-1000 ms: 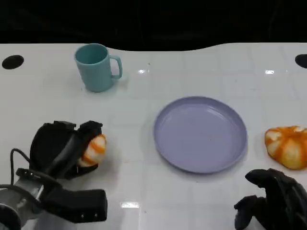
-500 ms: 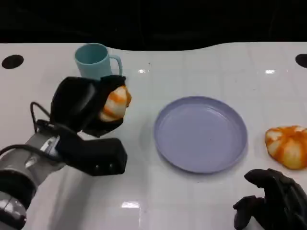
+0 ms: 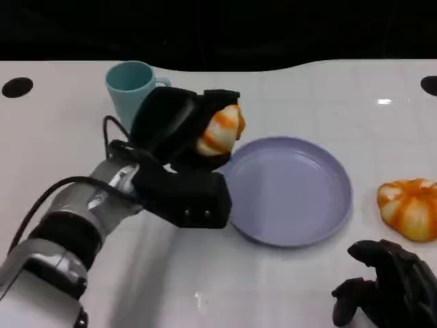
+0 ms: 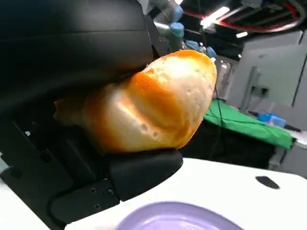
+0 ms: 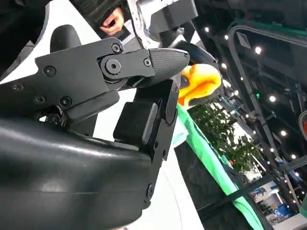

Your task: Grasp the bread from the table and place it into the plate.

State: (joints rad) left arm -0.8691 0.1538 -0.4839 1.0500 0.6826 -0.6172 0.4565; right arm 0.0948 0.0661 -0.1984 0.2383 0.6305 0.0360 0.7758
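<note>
Left hand (image 3: 179, 130): fingers closed around a bread roll (image 3: 220, 130), held above the desk (image 3: 68, 137) at the plate's left rim.
Plate (image 3: 287, 191): lilac, centre of desk, bare.
Right hand (image 3: 386, 287): near right, fingers curled in, holding nothing.
Second bread (image 3: 408, 207): right of plate, on desk.
Cup (image 3: 126, 85): teal, far left.

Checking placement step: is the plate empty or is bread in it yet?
Empty. The plate shows a bare purple surface; the left hand holds one bread raised near its rim, and another bread lies on the table.
</note>
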